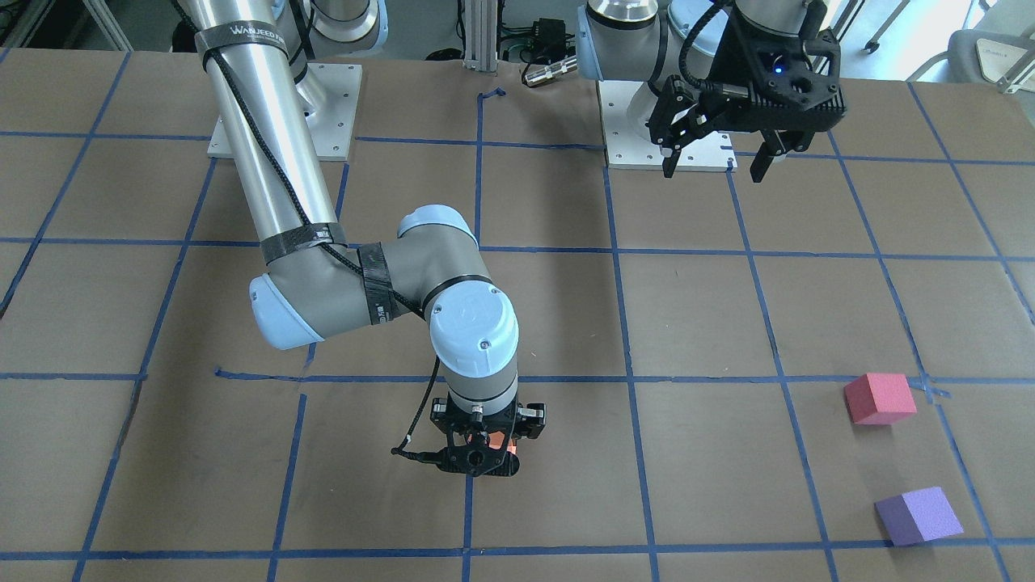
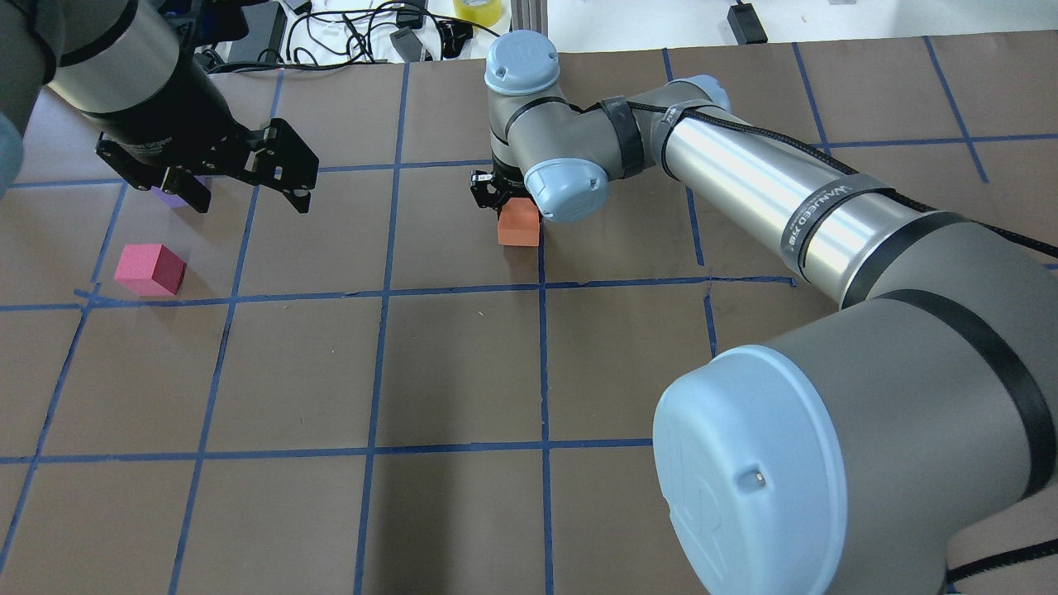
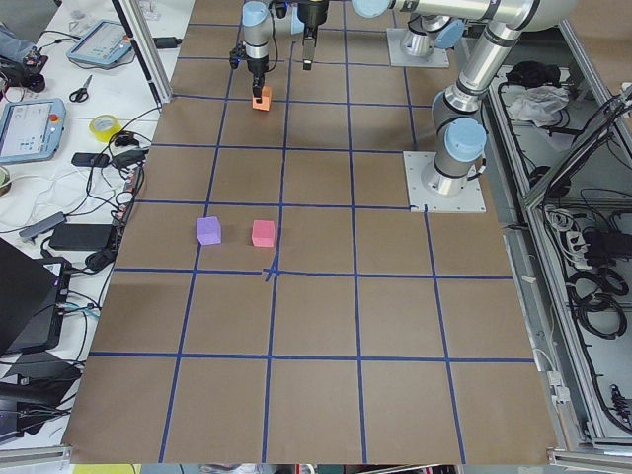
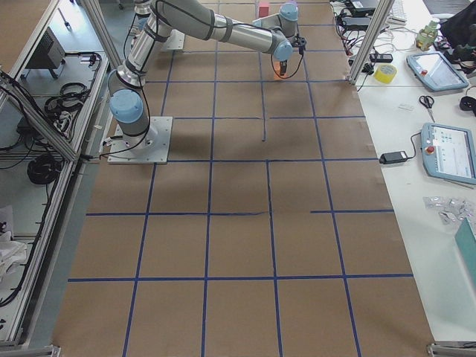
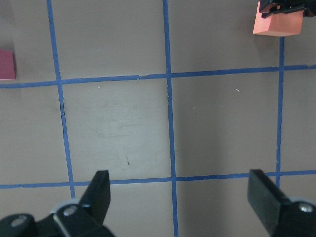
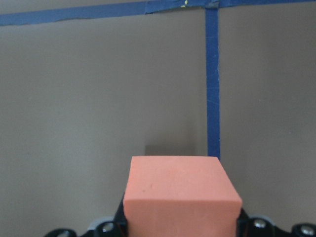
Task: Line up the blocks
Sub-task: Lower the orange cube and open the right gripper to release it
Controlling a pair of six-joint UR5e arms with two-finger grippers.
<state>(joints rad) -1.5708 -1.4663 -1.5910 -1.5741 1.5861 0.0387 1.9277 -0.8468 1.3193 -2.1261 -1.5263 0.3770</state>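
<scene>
Within right pincer (image 1: 483, 451), matte orange cube (image 6: 180, 192)

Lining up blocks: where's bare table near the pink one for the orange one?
The grid squares between the pink block and the orange block in the right tool lie bare. Only the purple block sits close, beyond the pink block.

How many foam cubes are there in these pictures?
3. The orange foam cube is in the right pincer near the middle of the table; the pinkish-red foam cube and the purple foam cube lie apart on the robot's left side. None seems hidden.
</scene>
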